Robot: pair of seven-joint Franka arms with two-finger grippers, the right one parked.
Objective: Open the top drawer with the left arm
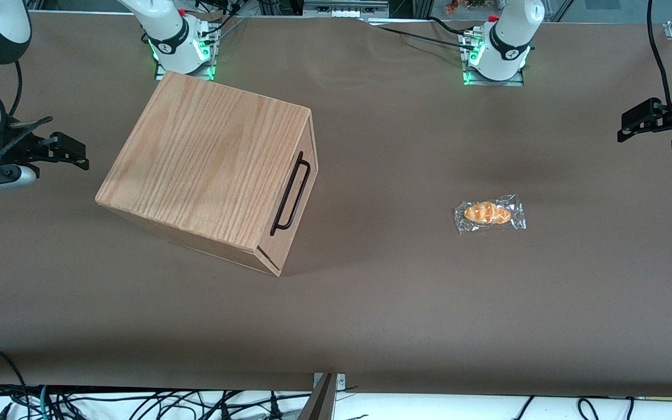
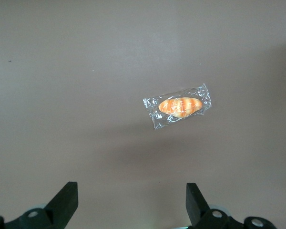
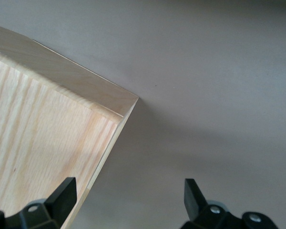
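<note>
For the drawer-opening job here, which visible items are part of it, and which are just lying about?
Part of the job:
- top drawer of the oak-grain cabinet, shut, with its black bar handle
- left gripper, open, held above the table at the working arm's end, well away from the cabinet

Lying about:
- wrapped bread roll, on the table between cabinet and gripper

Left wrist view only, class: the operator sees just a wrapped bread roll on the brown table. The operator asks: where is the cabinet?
Observer: The cabinet stands toward the parked arm's end of the table, well apart from the bread roll.
Operator: Is the top drawer open?
Observer: No. The top drawer is shut, its black handle untouched.
Operator: Where is my tool?
Observer: The tool, open, hangs at the working arm's end, away from the cabinet.
</note>
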